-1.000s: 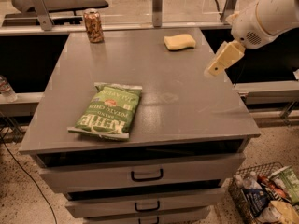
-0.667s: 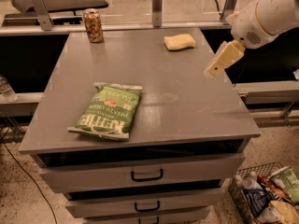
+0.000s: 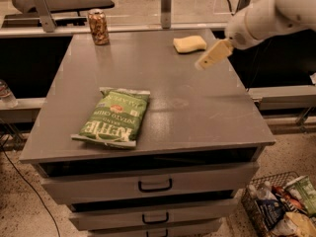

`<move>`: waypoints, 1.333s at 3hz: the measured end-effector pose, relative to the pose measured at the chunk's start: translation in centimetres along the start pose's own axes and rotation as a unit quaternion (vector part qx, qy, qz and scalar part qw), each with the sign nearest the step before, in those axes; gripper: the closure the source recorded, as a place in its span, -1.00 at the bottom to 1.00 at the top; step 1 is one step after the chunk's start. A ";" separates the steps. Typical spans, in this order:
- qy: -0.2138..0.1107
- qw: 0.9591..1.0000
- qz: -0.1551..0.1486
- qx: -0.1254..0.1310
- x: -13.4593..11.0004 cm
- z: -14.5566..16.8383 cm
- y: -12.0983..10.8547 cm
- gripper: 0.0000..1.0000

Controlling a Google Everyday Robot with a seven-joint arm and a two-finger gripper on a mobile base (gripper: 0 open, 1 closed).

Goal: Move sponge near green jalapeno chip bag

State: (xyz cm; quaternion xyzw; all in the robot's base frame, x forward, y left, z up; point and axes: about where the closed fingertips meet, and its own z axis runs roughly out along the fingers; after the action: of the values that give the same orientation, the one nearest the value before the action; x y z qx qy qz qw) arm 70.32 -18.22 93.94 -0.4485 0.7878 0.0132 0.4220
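While the gripper [image 3: 201,64] hovered right of the sponge [image 3: 189,44], we couldn't tell its jaws' state.
The green jalapeno chip bag [image 3: 114,116] lay near-left on the desk [image 3: 197,112].

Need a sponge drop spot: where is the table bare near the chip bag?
Widest bare patch: right of the chip bag, out to the table's right edge, in front of the gripper, which hovers beside the sponge. Also bare: between bag and can. The back edge, with can and sponge, is busiest.
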 end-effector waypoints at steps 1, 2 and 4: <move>-0.027 0.999 0.043 -0.004 -0.7 6.1 -2.4 -1.00; -0.050 0.996 0.080 -0.006 -0.8 11.8 -4.9 -1.00; -0.072 0.986 0.149 0.009 0.6 16.6 -8.7 -0.82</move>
State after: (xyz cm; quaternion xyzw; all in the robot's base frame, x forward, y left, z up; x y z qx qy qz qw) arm 87.27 -17.23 86.02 -0.3203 0.8136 0.1006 0.4748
